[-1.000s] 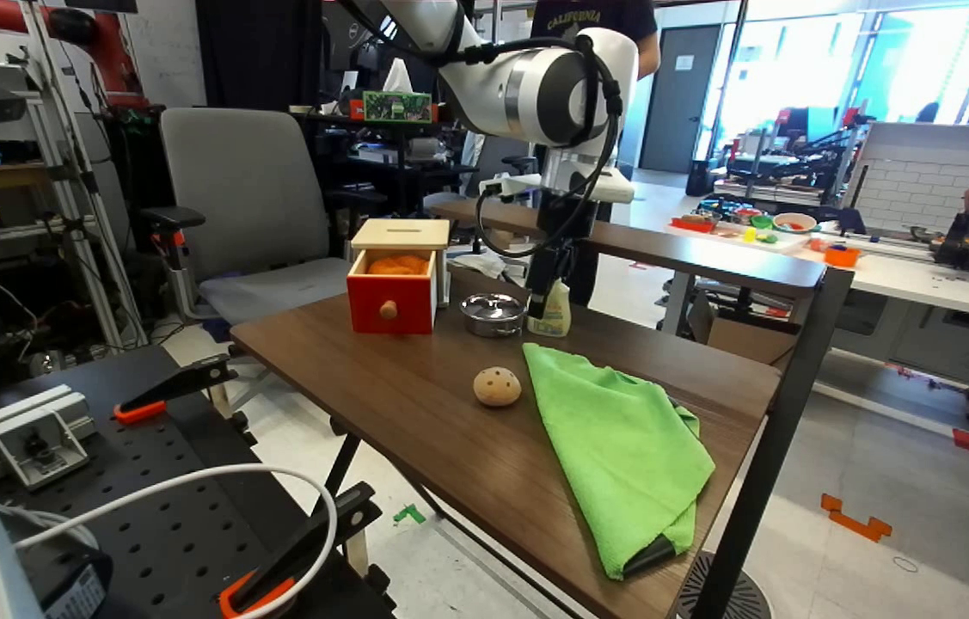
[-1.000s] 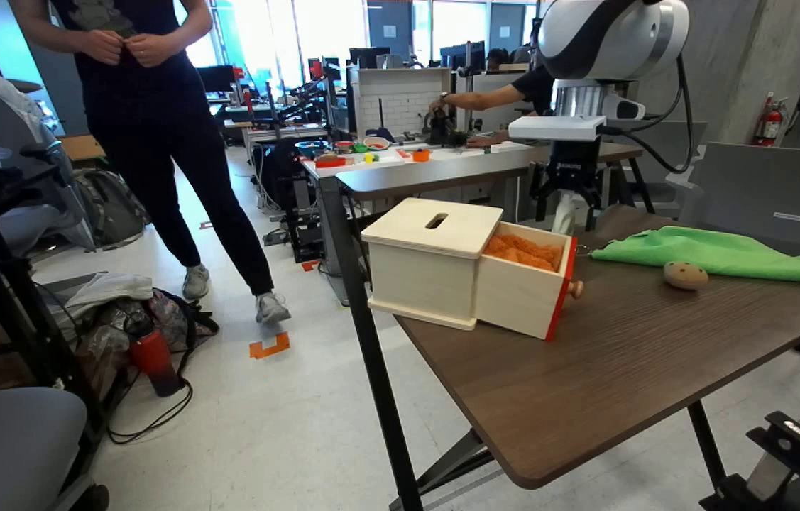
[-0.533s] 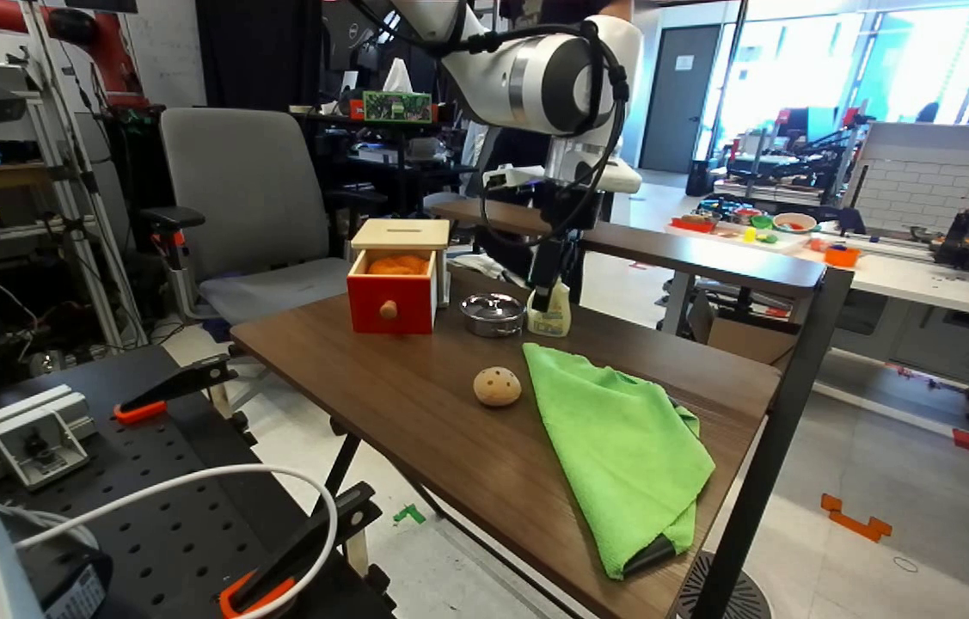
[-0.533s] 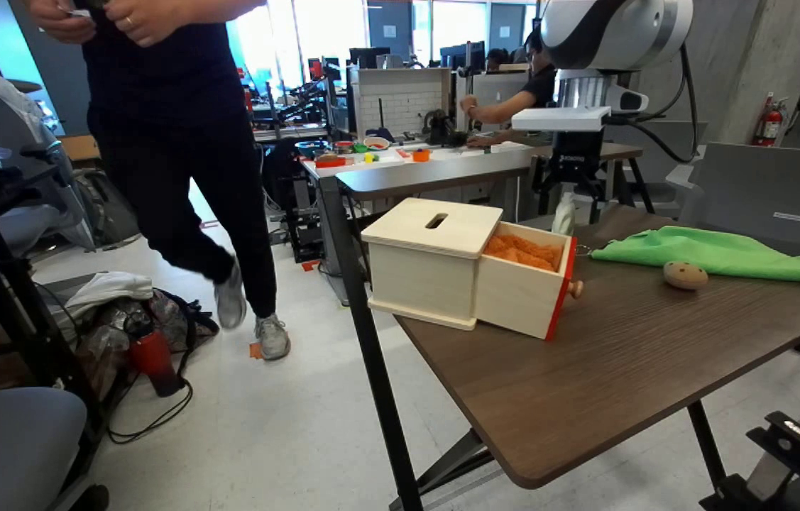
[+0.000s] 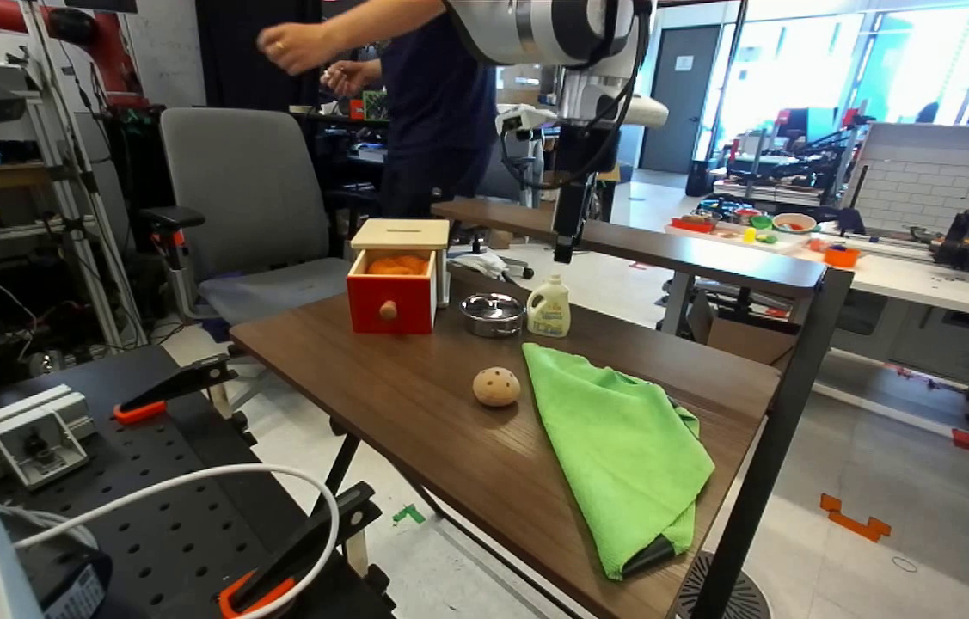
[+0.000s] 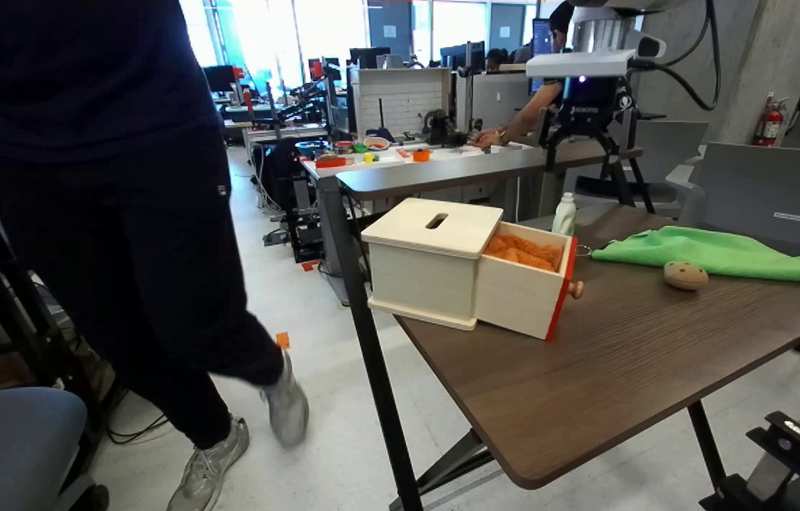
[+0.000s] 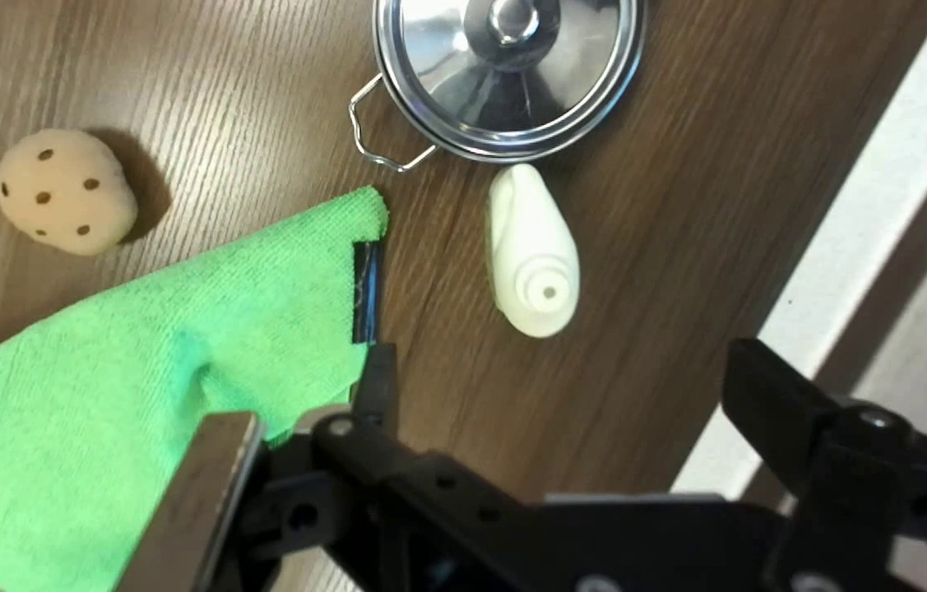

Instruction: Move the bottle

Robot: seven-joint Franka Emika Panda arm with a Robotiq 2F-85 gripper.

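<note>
The small pale cream-yellow bottle (image 5: pixel 548 308) stands upright on the brown table beside the metal pot. It also stands behind the open drawer in an exterior view (image 6: pixel 564 215). In the wrist view the bottle (image 7: pixel 535 247) is seen from above, with its cap towards my fingers. My gripper (image 5: pixel 566 254) is above the bottle and apart from it. Its two fingers are spread wide with nothing between them in an exterior view (image 6: pixel 584 177) and in the wrist view (image 7: pixel 559 362).
A lidded metal pot (image 5: pixel 493 316) touches or nearly touches the bottle. A red-fronted wooden box (image 5: pixel 389 301) has its drawer pulled out with orange cloth inside. A tan spotted ball (image 5: pixel 497 387) and a green cloth (image 5: pixel 622 447) lie nearer the front. A raised shelf (image 5: pixel 708 254) runs behind.
My gripper has risen from around the bottle to well above it, also shifting slightly right in an exterior view. The bottle stays in place. A person has walked past behind the table.
</note>
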